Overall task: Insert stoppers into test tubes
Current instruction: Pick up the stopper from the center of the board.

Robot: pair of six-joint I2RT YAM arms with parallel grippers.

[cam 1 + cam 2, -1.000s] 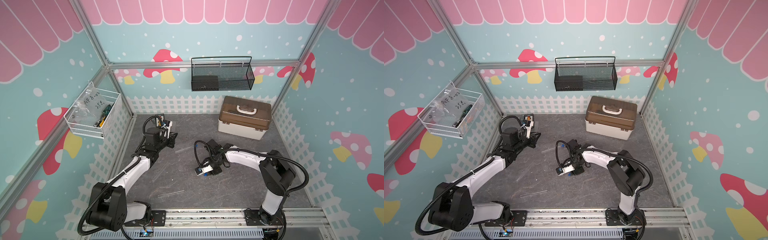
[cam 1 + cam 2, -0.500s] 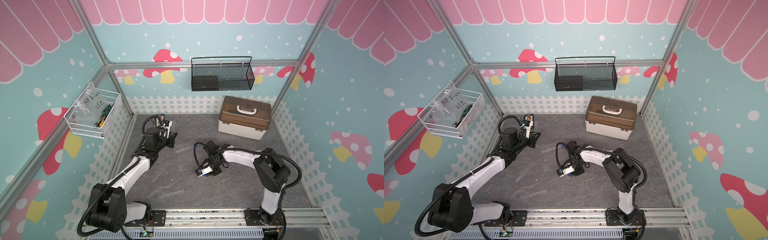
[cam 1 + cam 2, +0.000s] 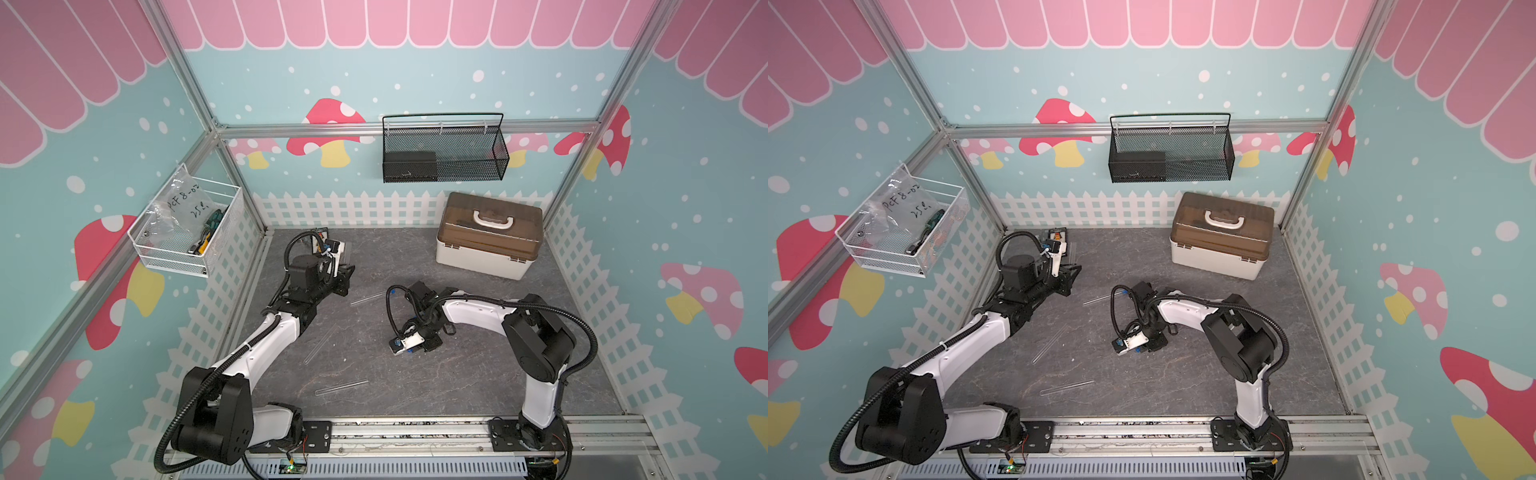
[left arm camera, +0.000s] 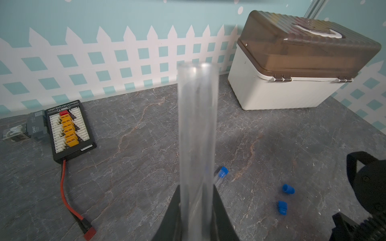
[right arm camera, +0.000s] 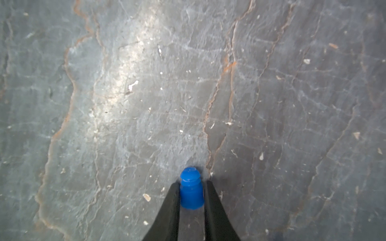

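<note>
My left gripper [image 4: 196, 200] is shut on a clear test tube [image 4: 197, 135] that sticks straight out from its jaws; it hangs above the back left of the table in a top view [image 3: 343, 276]. My right gripper [image 5: 192, 183] points down at the mat, shut on a blue stopper [image 5: 191, 188] that touches both fingers. Another tube [image 4: 221, 174] with a blue stopper in its mouth lies on the mat. Two loose stoppers [image 4: 288, 188] [image 4: 282, 207] lie near it. Both top views show bare tubes lying on the mat [image 3: 322, 344] [image 3: 341, 387] [image 3: 1050, 344].
A brown-lidded white box [image 3: 490, 235] stands at the back right. A black connector board [image 4: 69, 129] with a red cable lies by the back wall. A black mesh basket [image 3: 444, 149] and a white wire basket [image 3: 187, 228] hang on the walls.
The right gripper's jaws have closed in on the blue stopper, and the right arm's elbow has shifted a little. The left arm and its tube have stayed put.
</note>
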